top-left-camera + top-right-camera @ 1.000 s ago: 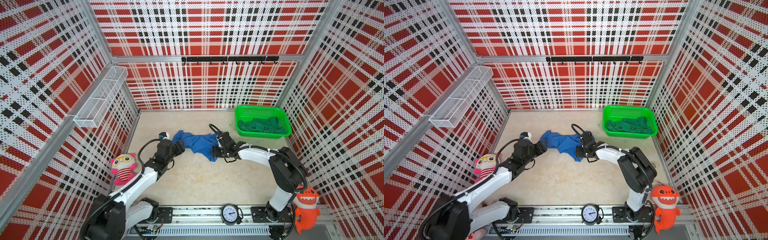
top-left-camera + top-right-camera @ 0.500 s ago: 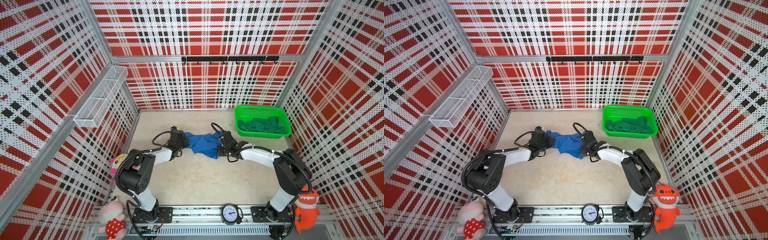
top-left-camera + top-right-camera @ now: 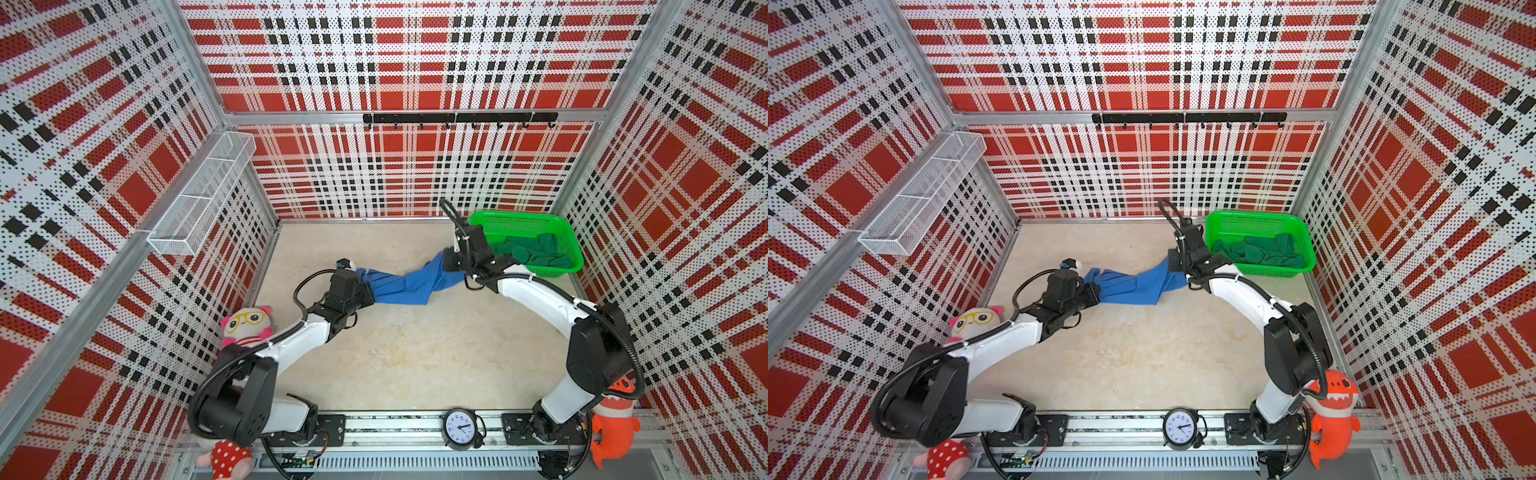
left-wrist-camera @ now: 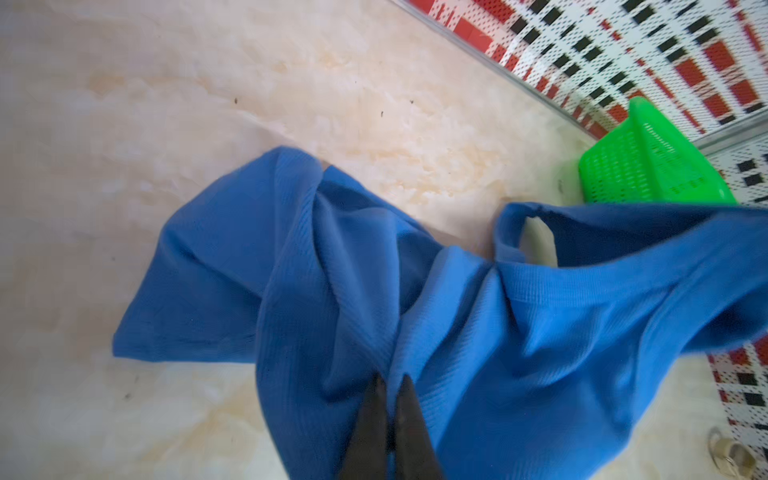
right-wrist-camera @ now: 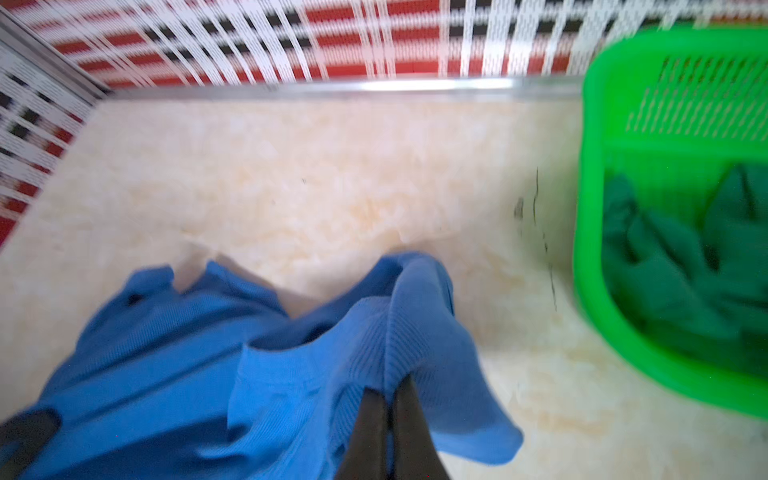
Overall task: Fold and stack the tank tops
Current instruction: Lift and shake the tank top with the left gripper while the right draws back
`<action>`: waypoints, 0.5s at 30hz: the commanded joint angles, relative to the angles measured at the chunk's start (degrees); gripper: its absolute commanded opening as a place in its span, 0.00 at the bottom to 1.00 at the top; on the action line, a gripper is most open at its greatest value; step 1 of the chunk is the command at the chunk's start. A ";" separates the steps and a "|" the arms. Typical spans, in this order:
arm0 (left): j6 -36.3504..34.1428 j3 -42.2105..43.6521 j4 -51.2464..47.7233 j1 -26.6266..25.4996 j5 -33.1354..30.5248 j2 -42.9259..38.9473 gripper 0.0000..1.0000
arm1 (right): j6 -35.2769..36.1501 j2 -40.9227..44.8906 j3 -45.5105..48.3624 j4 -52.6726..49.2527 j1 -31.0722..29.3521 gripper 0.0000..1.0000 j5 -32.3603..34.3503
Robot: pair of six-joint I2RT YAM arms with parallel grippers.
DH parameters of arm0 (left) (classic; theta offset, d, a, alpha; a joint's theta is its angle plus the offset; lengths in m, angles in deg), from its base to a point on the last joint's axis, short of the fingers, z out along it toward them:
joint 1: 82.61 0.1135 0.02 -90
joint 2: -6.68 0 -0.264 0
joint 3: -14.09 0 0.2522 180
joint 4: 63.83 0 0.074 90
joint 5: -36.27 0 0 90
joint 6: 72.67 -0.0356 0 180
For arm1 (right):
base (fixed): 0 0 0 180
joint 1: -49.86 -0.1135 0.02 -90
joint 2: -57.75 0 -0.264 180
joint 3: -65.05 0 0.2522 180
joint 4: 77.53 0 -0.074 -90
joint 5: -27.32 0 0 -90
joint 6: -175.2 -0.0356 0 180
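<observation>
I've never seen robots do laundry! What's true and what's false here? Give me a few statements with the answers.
1. The left gripper and right gripper both pinch the blue top. True.
2. The green top lies spread on the table. False: it sits crumpled in the basket.
3. The blue top is neatly folded. False: it hangs bunched and stretched between the grippers.
4. A clock stands near the front. True.

You see a bright green plastic mesh basket (image 3: 524, 221) at the back, a round black clock (image 3: 461, 429) and an orange plush toy (image 3: 614, 424).
</observation>
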 commanded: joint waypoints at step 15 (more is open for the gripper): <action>5.71 -7.09 -16.41 -7.38 -7.17 -20.72 0.00 | 4.07 -18.35 -28.32 11.47 8.35 0.00 -24.09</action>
